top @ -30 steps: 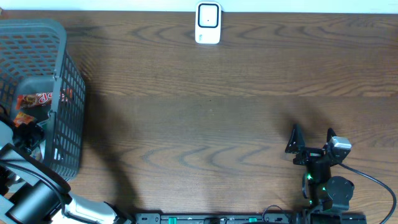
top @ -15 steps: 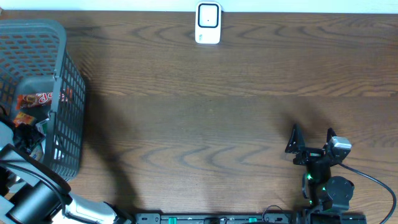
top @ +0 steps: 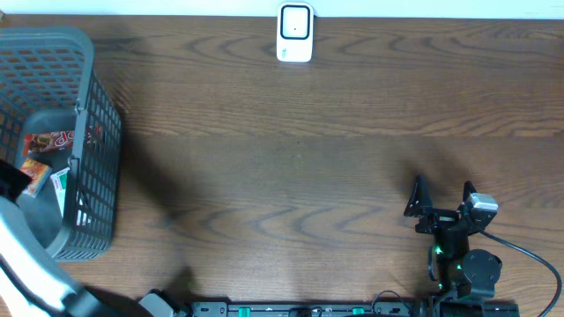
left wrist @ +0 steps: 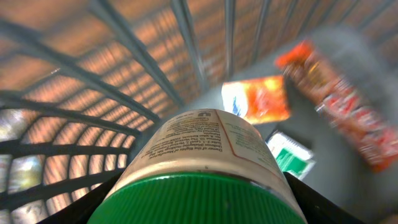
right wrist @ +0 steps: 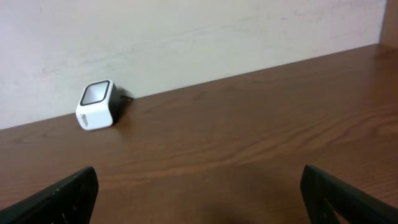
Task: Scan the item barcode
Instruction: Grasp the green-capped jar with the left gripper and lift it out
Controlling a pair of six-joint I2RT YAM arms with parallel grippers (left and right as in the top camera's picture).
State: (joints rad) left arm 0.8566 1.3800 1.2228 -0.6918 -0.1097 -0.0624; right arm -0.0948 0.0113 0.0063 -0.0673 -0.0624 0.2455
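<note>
Only the left wrist view shows the left gripper [left wrist: 198, 208] pinching a green-capped bottle [left wrist: 202, 140] inside the basket [top: 92, 132]. Overhead, at 4 o'clock, the right gripper [top: 441, 194] stands spread.

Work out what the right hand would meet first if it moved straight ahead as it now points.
From the right hand the way looks free over the table to the pale wall behind, though depth is unclear. The white scanner sits left of that line.

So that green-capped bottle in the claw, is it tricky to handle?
Probably stiff: the bottle looks like hard plastic, so squeezing shouldn't dent it. Its round body would likely roll if laid down. The ribbed green cap seems grippier than the smooth label.
</note>
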